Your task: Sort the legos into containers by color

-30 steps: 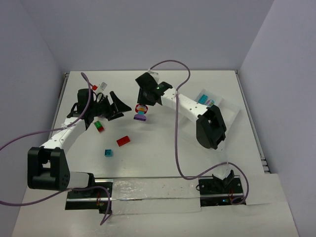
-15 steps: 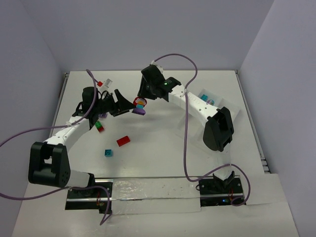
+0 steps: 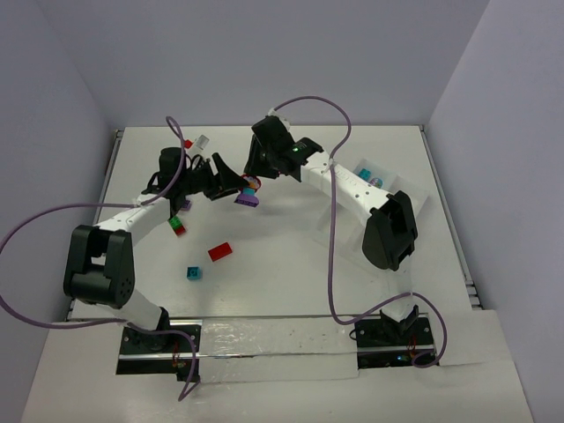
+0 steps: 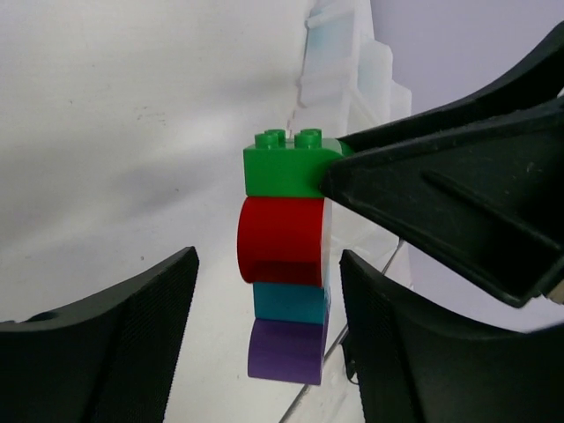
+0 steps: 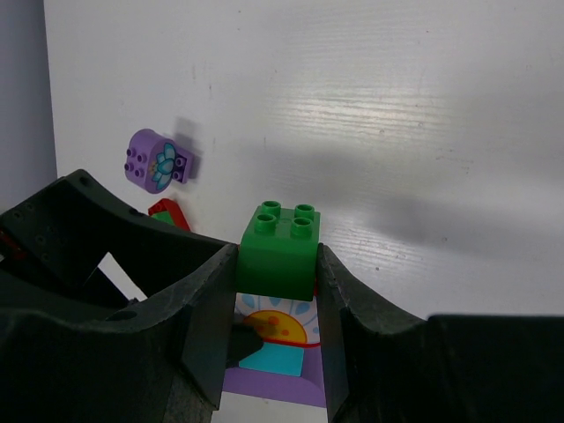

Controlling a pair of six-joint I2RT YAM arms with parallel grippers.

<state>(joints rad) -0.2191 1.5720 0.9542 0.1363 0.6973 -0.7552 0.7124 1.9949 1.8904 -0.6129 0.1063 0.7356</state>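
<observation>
My right gripper (image 3: 252, 179) is shut on the green brick (image 5: 280, 251) at the top of a stack, holding it above the table. Below the green brick hang a red round brick (image 4: 282, 240), a teal brick (image 4: 291, 302) and a purple brick (image 4: 286, 351). My left gripper (image 3: 231, 183) is open, its jaws either side of the stack's lower bricks without touching them (image 4: 271, 291). The white tray (image 3: 407, 192) lies at the right, with a teal brick (image 3: 363, 173) in it.
Loose on the table lie a red-and-green brick (image 3: 178, 226), a red brick (image 3: 220, 251), a teal brick (image 3: 192, 272) and a round purple flower brick (image 5: 157, 161). The two arms' purple cables loop over the table.
My left gripper has swung right until its open jaws flank the stack. My right gripper first carried the stack up, then held still.
</observation>
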